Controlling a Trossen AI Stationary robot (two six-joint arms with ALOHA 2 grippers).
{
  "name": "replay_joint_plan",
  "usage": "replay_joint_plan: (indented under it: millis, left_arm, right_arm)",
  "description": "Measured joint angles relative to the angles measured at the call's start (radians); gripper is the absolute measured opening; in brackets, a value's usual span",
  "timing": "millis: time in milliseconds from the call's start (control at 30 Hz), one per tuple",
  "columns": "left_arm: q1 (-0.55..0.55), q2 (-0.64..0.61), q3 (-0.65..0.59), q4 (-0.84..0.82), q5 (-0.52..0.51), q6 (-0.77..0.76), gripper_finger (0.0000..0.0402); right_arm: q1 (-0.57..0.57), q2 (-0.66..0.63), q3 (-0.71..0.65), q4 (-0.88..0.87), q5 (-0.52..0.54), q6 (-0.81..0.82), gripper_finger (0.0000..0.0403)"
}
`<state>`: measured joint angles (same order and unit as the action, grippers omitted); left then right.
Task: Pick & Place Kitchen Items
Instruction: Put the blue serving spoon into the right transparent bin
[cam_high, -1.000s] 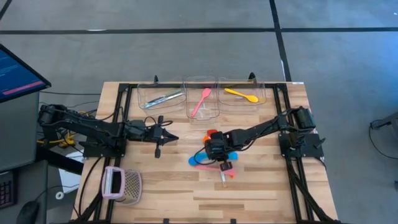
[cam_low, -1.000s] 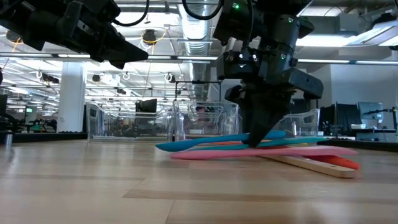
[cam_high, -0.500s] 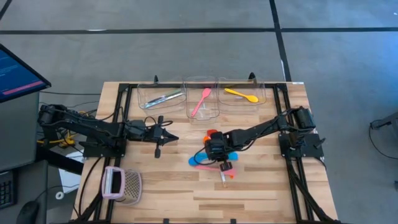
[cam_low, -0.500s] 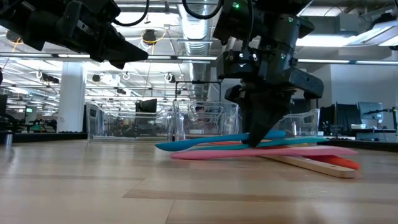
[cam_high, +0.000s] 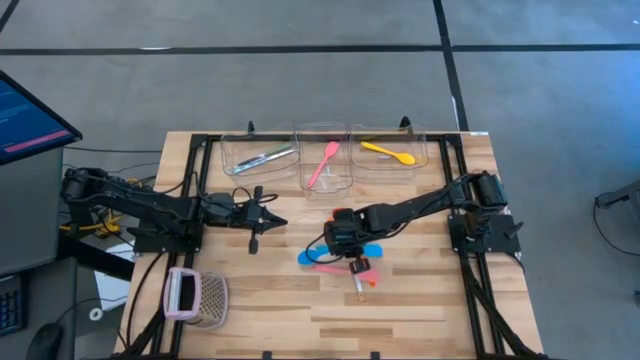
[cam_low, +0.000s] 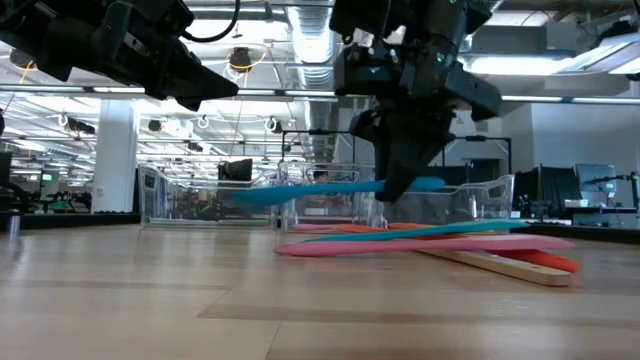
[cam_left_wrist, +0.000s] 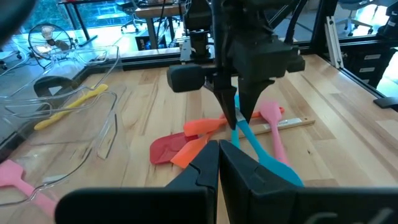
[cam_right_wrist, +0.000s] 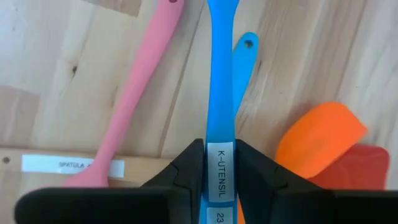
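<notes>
A: The blue spoon (cam_low: 335, 188) is off the table (cam_high: 420, 310), level in the air and pinched at its handle between the fingers (cam_right_wrist: 186, 171) of the right gripper (cam_high: 343, 243), near the middle of the table.

B: What lies under it?

A: A small pile: a pink spoon (cam_low: 420, 245), a teal-blue utensil (cam_right_wrist: 244, 56), an orange spatula (cam_right_wrist: 317, 140) and a red-headed spatula with a wooden handle (cam_low: 520, 263), all overlapping on the wood.

B: And the left gripper (cam_high: 262, 220)?

A: Hovering above the table to the left of the pile, fingers pressed together, holding nothing.

B: The clear bins?

A: Three stand in a row along the far edge. The left bin (cam_high: 255, 155) holds silvery cutlery (cam_high: 265, 157), the middle bin (cam_high: 325, 158) a pink spoon (cam_high: 324, 162), the right bin (cam_high: 390, 150) a yellow spoon (cam_high: 388, 152).

B: Anything else?

A: A pink-and-white mesh basket (cam_high: 195, 297) sits at the near left corner.
</notes>
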<state>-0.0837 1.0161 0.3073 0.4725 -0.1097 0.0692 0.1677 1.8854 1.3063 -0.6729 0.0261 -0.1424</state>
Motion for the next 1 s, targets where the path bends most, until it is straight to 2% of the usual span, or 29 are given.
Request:
replay_joint_plan:
  millis: [233,433,767,1000]
  left_arm:
    - [0.000,0.000,0.000,0.000,-0.005,0.000,0.0002]
    - [0.000,0.000,0.000,0.000,-0.004,0.000,0.0002]
    - [0.000,0.000,0.000,0.000,-0.003,0.000,0.0002]
    - [0.000,0.000,0.000,0.000,0.002,0.000,0.0002]
  right_arm:
    - [-0.006,-0.001,0.094,-0.151,0.040,-0.014,0.0058]
    - [-0.046,-0.030,0.132,-0.205,0.095,-0.014,0.0057]
    - [-0.085,-0.251,0.131,-0.209,0.118,0.002,0.0057]
    - [-0.130,-0.410,0.131,-0.271,0.262,0.012,0.0057]
